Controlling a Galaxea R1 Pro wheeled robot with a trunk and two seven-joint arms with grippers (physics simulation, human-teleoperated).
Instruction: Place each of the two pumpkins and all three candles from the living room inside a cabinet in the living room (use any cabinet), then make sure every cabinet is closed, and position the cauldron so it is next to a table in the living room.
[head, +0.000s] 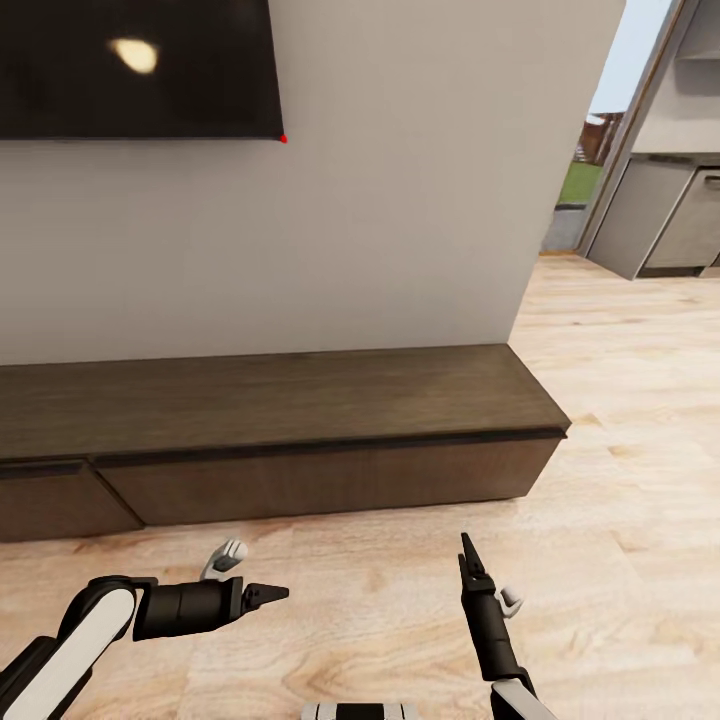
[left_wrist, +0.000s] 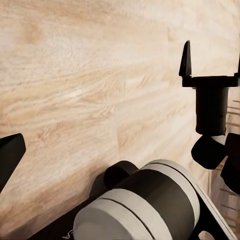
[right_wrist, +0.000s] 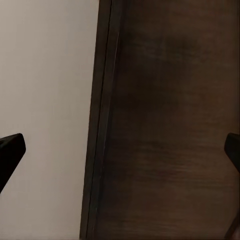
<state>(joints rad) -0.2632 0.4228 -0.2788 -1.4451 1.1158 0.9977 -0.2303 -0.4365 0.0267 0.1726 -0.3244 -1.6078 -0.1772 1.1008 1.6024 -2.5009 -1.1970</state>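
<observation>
Cabinet (head: 300, 440) with drawer fronts flush, both grippers low before it.

Pale plain wall (head: 400, 200) across most of head view. Black wall-mounted screen (head: 140, 65) at 11 o'clock, one soft light reflection on it. Light wood plank floor (head: 620, 420) from 6 o'clock out to 3 o'clock. Opening past wall's edge at 2 o'clock: grey kitchen units (head: 670, 215), strip of green grass (head: 582, 182), pale sky above. Lighting even.
</observation>
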